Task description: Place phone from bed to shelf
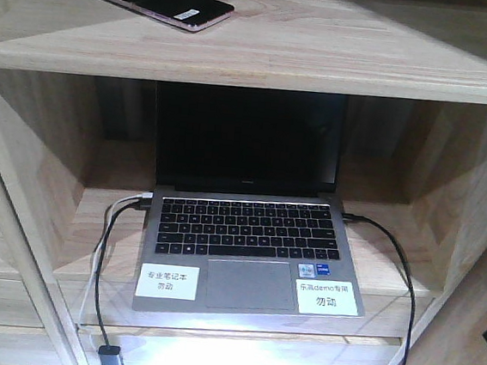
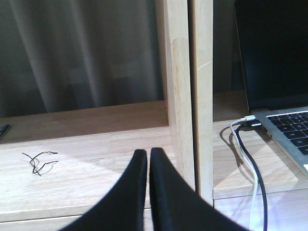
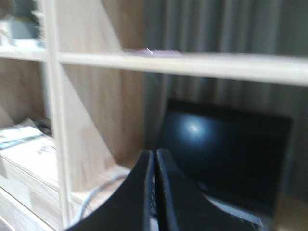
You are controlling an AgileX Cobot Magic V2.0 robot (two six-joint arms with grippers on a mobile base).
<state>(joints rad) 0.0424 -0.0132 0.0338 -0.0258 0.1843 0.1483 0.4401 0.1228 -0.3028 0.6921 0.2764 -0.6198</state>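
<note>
Phone [image 1: 157, 0] lies flat on the upper plank of the shelf [image 1: 324, 61], toward its left end, screen up, white sticker at the end nearer the right. It sits clear of the front edge — nothing touches it. In the right wrist view only a thin pinkish sliver of it shows above the plank. The bed is not in any view.

Left hand [image 2: 148, 156]: both fingers pressed together, nothing between them, pointing at the shelf upright beside the laptop bay. Right hand [image 3: 154, 159]: fingers likewise closed on nothing, aimed under the upper plank toward the laptop's dark screen.

Judgement: the placing looks done; you have only to back the arms away.

Handling notes, should you need to re-seat it:
- Likely light and rigid, but the crease across the middle suggests a folding body — do not squeeze across that line.
- Glossy face and smooth rim, so probably slippery; glass, so fragile to a drop or a hard pinch.
- Lying flat, it offers only its thin edges. Take it across the two long sides, near the middle but off the crease, fingers low against the plank.

Below it: open grey laptop [image 1: 250, 252] with its cables [image 1: 103, 247] — keep the arms off these when you withdraw.
</note>
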